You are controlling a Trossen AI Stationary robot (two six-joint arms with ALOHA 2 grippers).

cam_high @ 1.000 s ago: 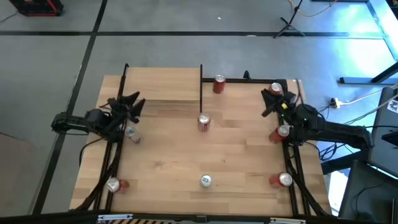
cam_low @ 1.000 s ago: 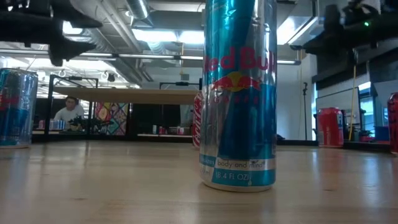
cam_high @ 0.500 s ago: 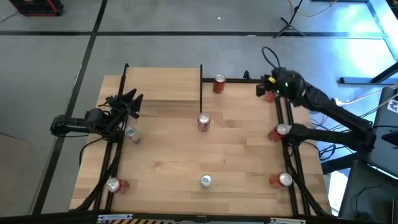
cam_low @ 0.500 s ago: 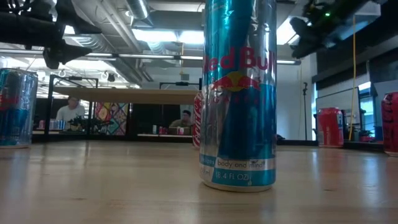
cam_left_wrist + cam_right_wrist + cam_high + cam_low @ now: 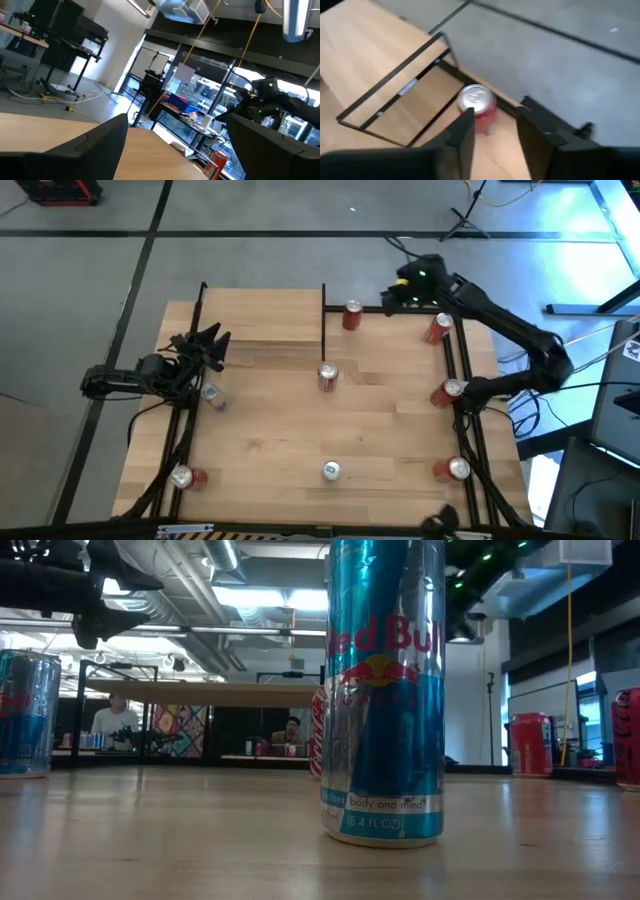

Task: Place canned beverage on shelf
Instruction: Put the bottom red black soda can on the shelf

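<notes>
Right hand [image 5: 403,292]: fingers parted, empty, we hover above the red can [image 5: 352,315].
Can: upright on the tabletop [image 5: 300,420], just beside the shelf [image 5: 262,315].
Advice: we centre, descend straight, then close.
Left hand [image 5: 205,347]: open, waiting.

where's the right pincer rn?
High view: the right pincer hovers at the table's far edge, open and empty, just right of the red can beside the shelf.

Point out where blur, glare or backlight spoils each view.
Right wrist view: motion blur smears the red can and shelf. Low view: the Red Bull can looms close, ceiling lights glaring behind. Left wrist view: bright windows silhouette the fingers. High view: blue glare at the top right.
</notes>
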